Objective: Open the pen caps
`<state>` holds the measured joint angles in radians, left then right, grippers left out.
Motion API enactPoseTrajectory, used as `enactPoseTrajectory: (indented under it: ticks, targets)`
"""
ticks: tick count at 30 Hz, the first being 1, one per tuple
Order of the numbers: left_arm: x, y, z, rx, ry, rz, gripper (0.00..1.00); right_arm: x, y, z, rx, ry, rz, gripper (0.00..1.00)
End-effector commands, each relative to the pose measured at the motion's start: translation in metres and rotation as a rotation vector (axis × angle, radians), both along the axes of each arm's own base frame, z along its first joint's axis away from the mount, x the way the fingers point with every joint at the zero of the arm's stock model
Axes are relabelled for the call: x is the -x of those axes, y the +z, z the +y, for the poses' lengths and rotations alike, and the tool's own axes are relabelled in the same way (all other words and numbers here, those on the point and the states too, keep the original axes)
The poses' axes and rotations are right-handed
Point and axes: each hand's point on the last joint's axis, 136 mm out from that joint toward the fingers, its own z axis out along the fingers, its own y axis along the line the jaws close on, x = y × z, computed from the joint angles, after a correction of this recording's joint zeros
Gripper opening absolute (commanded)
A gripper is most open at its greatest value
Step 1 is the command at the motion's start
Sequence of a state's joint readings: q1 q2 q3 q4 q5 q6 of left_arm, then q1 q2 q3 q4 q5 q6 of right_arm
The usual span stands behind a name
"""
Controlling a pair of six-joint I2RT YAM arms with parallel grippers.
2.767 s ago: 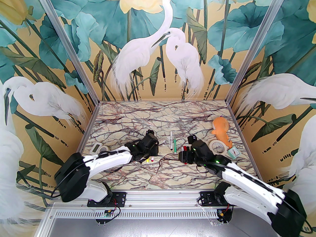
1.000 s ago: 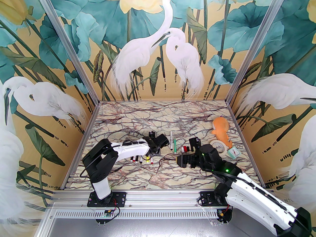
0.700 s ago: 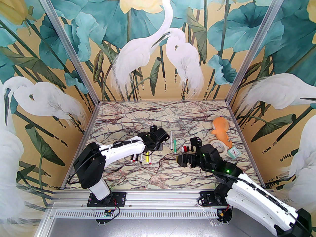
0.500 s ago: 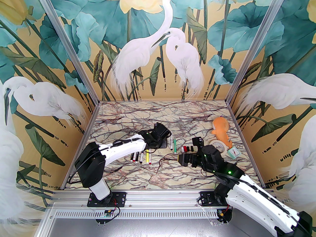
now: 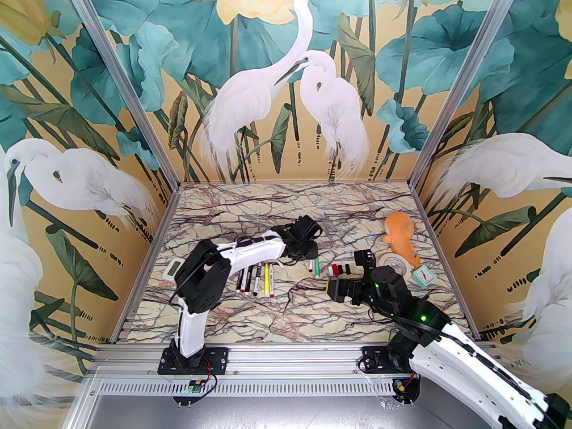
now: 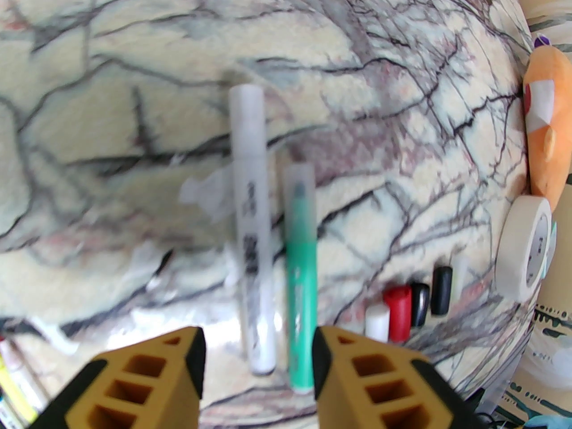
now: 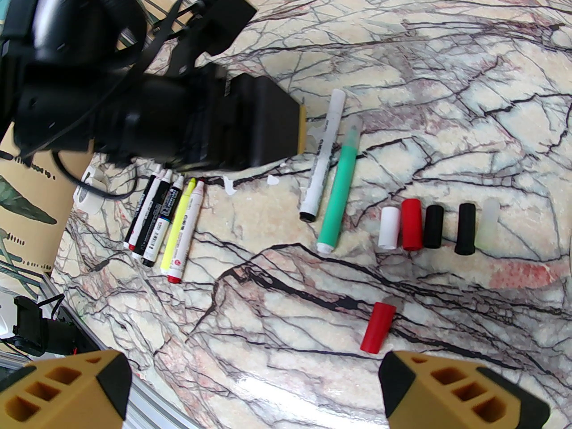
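Pen caps flat in row, long axes parallel

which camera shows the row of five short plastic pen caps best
Right wrist: the row of five short plastic pen caps lies sharp and separate there: white, red, black, black, translucent. Left wrist shows the row blurred at its lower right. Top external shows it tiny, colours barely separable.

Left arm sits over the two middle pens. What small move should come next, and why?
Probably lower the left gripper and close on the white pen. Its fingers stand apart and empty, with that pen's near end about midway between them and the green pen close beside. Both pens look capped.
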<state>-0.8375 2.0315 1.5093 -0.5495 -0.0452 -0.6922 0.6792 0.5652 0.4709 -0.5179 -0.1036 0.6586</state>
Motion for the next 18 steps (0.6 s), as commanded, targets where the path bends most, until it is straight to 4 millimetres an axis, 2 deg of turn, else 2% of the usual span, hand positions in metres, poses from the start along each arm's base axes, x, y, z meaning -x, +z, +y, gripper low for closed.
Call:
enactPoseTrajectory:
  ticks: [1, 12, 18]
  targets:
    - [-0.004, -0.011, -0.006, 0.005, -0.027, 0.028, 0.44, -0.001, 0.004, -0.004, 0.000, -0.024, -0.007, 1.00]
    - [-0.010, -0.036, -0.005, -0.028, -0.045, 0.074, 0.38, -0.002, -0.001, -0.007, 0.015, -0.035, 0.001, 1.00]
    - [-0.012, -0.044, 0.004, -0.082, -0.045, 0.092, 0.33, -0.004, -0.004, -0.006, 0.021, -0.038, 0.007, 1.00]
